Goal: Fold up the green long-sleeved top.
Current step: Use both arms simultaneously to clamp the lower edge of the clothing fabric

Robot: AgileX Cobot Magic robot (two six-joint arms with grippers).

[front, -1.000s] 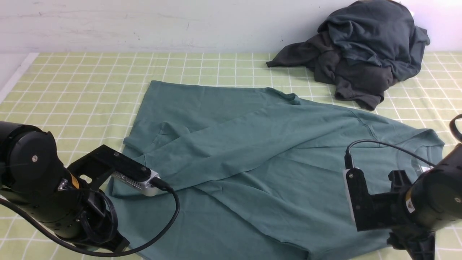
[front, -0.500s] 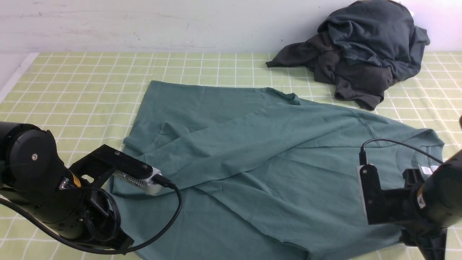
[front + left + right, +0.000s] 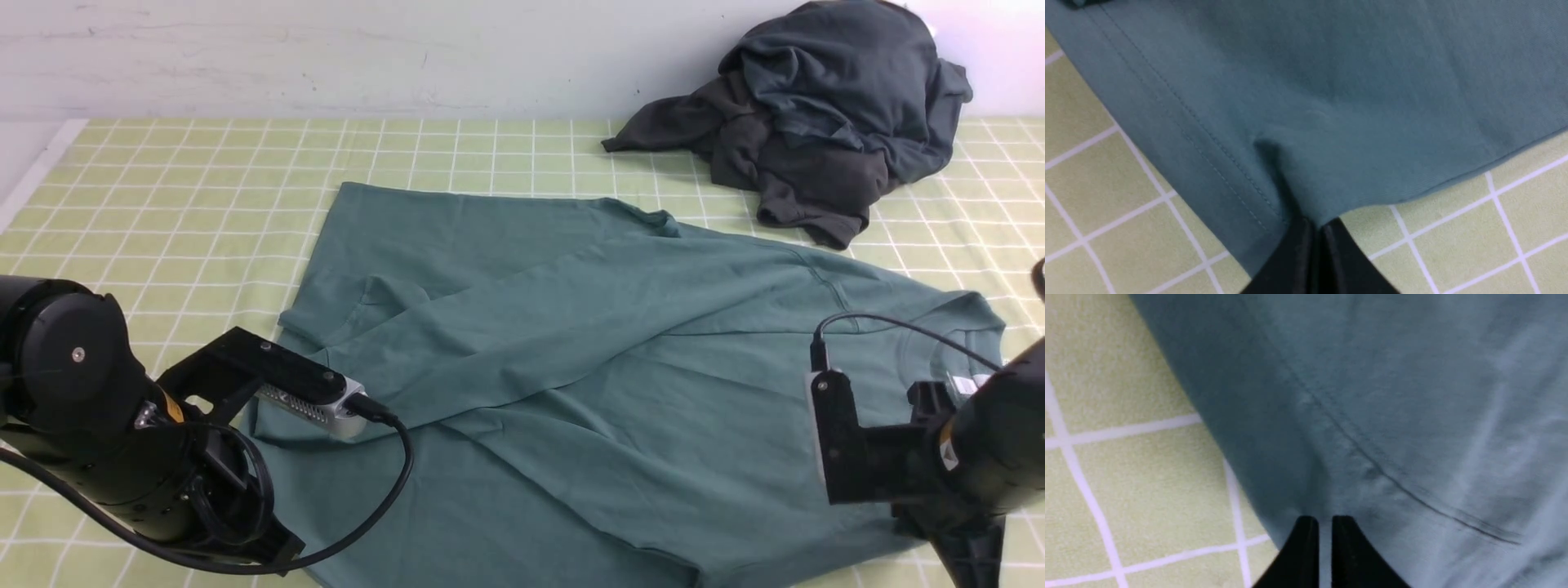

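**Front view and both wrist views: grasp check**

Front view: the green long-sleeved top [image 3: 588, 343] lies spread on the checked table [image 3: 163, 188]. One sleeve is folded diagonally across its body, and the neck opening with its white label is at the right. A heap of dark grey garments [image 3: 816, 114] sits at the far right, near the top's far edge. The left arm [image 3: 98, 425] is low at the top's near-left corner. The right arm [image 3: 939, 457] is low at the near-right side, beside the collar.

Left wrist view: the left hand [image 3: 1316, 241] is clenched on the hem corner. The cloth puckers into its tips, and a double stitch line runs alongside.

Right wrist view (blurred): the right hand [image 3: 1325, 535] has its tips almost together. They are closing on the top's edge close to a seam.
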